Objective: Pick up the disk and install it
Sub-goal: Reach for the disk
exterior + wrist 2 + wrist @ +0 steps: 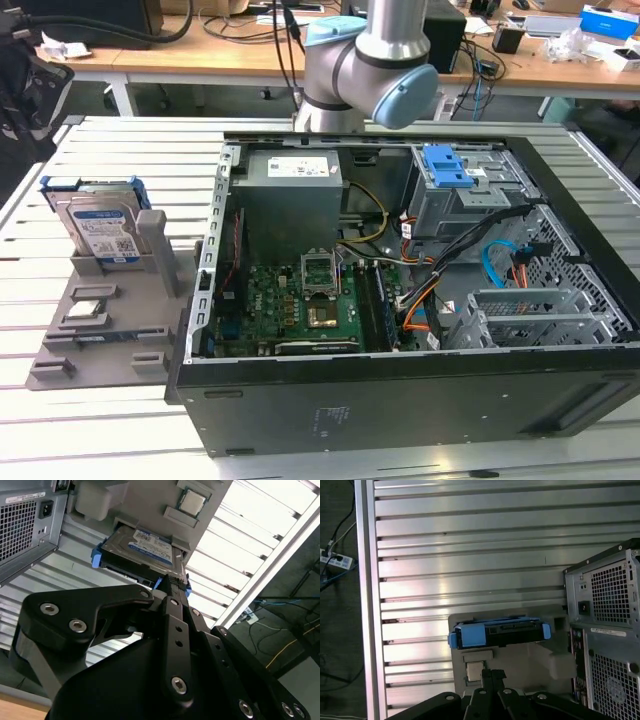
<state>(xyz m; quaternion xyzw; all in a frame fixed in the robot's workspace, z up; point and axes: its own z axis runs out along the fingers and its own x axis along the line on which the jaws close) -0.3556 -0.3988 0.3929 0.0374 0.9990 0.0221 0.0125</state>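
Exterior view shows the flat silver metal disk with blue side rails (pixel 100 225) standing on its edge in a grey plastic holder (pixel 120 355), beside the big black open computer case (pixel 400 410). Inside the case it shows the grey metal cage with a blue latch (pixel 450 175). In the second wrist view, the black gripper (pixel 174 584) has its jaws pinched together and holds nothing. The disk sits ahead of the jaws, apart from them. Nothing is done yet: picking up and putting in are both left.
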